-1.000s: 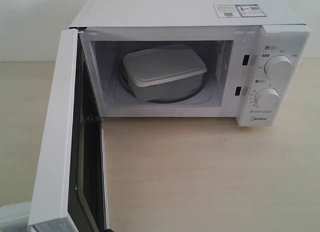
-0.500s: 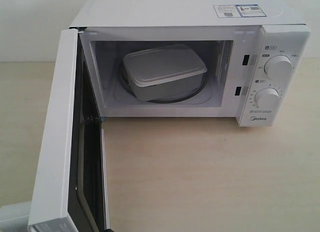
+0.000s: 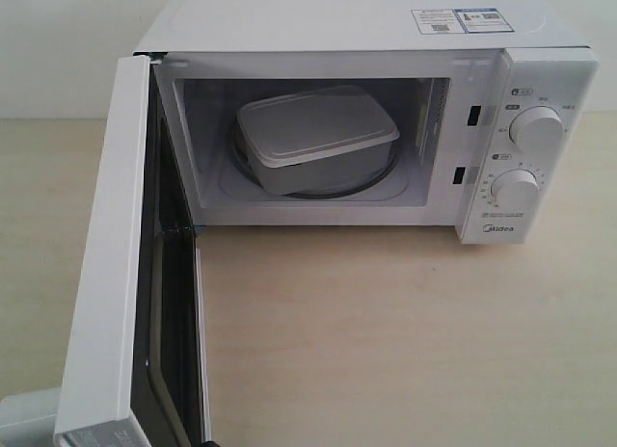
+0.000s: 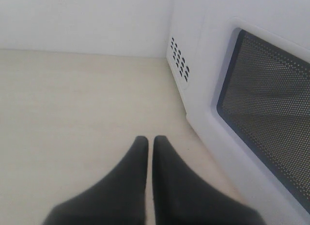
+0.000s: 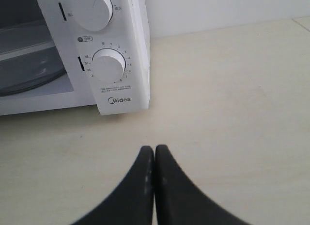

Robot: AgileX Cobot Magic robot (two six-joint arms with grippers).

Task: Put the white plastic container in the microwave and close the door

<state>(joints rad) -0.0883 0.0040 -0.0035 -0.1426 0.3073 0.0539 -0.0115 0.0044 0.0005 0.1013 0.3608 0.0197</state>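
The white plastic container (image 3: 316,139) sits inside the microwave (image 3: 366,23) on the glass turntable, lid on. The door (image 3: 111,264) stands swung wide open toward the camera on the left. Neither gripper shows in the exterior view. In the left wrist view my left gripper (image 4: 150,140) is shut and empty above the table, close to the outer face of the door (image 4: 264,104) with its dark mesh window. In the right wrist view my right gripper (image 5: 154,150) is shut and empty over the table in front of the dial panel (image 5: 109,65).
A light wooden table (image 3: 405,331) spreads in front of the microwave. A white wall stands behind. A grey-white object (image 3: 24,418) peeks in at the lower left corner of the exterior view, beside the door's lower end.
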